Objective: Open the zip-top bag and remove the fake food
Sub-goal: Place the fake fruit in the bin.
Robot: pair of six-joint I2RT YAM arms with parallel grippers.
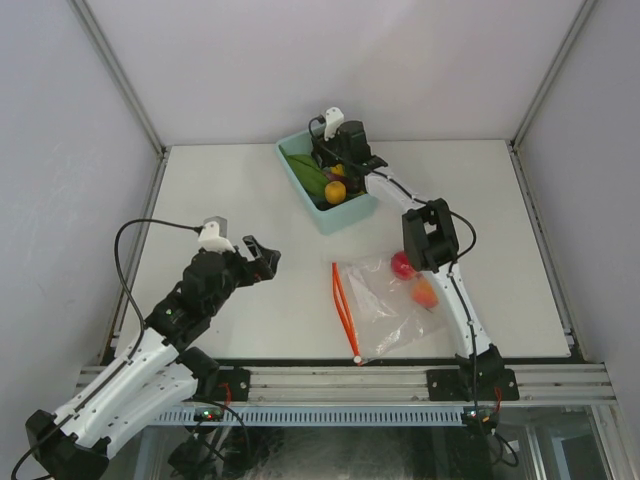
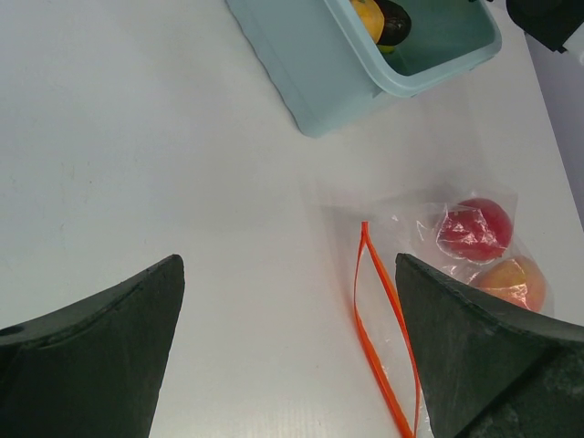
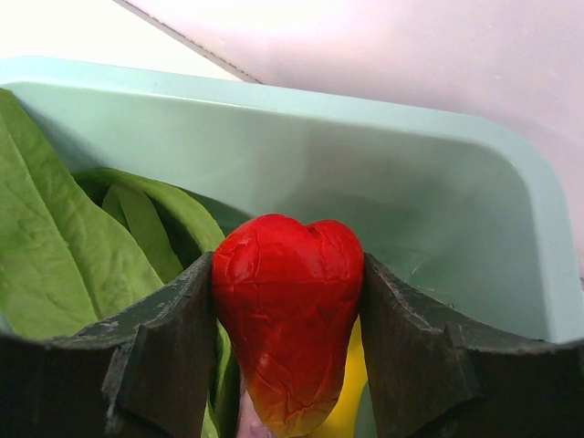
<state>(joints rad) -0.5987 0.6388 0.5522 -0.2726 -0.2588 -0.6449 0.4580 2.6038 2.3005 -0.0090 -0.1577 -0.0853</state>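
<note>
The clear zip-top bag lies flat near the table's front edge, its red-orange zipper strip parted on the left. A red apple and an orange-red peach lie inside it. The zipper strip, apple and peach also show in the left wrist view. My right gripper is inside the teal bin, shut on a red heart-shaped fake fruit. It hangs above a green piece and a yellow piece. My left gripper is open and empty, above the table left of the bag.
The teal bin stands at the back middle of the table, with a long green piece and a yellow-orange piece in it. The right arm reaches over the bag's far end. White walls enclose the table.
</note>
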